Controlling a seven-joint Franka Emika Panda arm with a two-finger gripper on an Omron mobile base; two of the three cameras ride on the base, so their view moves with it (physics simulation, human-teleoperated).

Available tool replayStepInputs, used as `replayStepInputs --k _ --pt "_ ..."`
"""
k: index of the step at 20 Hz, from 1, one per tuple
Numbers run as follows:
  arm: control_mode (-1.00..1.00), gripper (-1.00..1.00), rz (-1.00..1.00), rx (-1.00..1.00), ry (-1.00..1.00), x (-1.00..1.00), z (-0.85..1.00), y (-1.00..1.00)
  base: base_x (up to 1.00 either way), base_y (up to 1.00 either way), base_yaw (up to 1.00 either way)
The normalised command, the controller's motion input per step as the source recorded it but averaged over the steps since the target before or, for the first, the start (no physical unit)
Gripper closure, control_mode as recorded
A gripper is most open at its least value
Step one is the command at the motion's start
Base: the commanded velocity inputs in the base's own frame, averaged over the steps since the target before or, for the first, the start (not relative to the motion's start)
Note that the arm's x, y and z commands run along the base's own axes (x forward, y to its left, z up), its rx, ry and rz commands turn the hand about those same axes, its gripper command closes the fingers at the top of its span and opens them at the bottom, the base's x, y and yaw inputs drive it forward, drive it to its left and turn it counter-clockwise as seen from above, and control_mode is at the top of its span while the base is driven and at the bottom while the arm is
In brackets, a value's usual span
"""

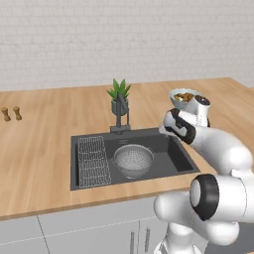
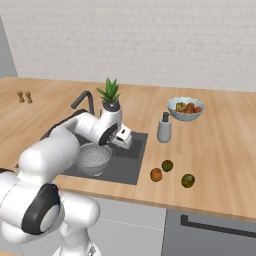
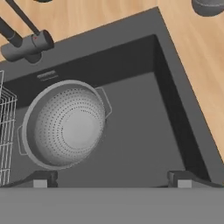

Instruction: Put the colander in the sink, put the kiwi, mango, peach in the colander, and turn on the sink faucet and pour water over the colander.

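The grey holed colander (image 3: 65, 124) stands upright in the middle of the dark sink (image 3: 144, 131), beside the wire rack (image 3: 4, 131). My gripper (image 3: 111, 181) hangs open and empty over the sink's right half, apart from the colander (image 2: 94, 157). The dark faucet (image 1: 120, 116) rises behind the basin, and no water is in view. On the counter right of the sink lie the orange-red peach (image 2: 156, 174) and two greenish fruits (image 2: 167, 165) (image 2: 188, 180), the kiwi and the mango; I cannot tell which is which.
A grey soap dispenser (image 2: 164, 129) stands by the sink's right rim. Behind it is a pale blue fruit bowl (image 2: 185, 107). A potted plant (image 1: 119, 94) sits behind the faucet. Two small shakers (image 1: 11, 113) stand far left on the wooden counter.
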Motion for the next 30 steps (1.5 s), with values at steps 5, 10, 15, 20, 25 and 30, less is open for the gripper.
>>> replayStepInputs --k 5,10,15,20,25,30 --pt "-1.00 -1.00 -0.02 -0.08 0.08 -0.76 0.19 -0.76 0.00 0.00 0.00" --pt "-1.00 -1.00 -0.13 -0.01 0.29 -0.46 0.00 -0.75 0.00 0.00 0.00" --pt "-1.00 -1.00 -0.14 0.00 0.33 -0.13 0.00 -0.58 0.00 0.00 0.00" --pt "-1.00 -1.00 -0.08 0.00 0.18 -0.01 -0.01 -0.54 0.00 0.00 0.00" --pt "-1.00 -1.00 -0.08 0.00 0.00 0.00 -0.22 -0.38 0.00 0.00 0.00" --pt "-1.00 -1.00 -0.04 0.00 -0.01 0.00 -0.32 -0.14 0.00 0.00 0.00"
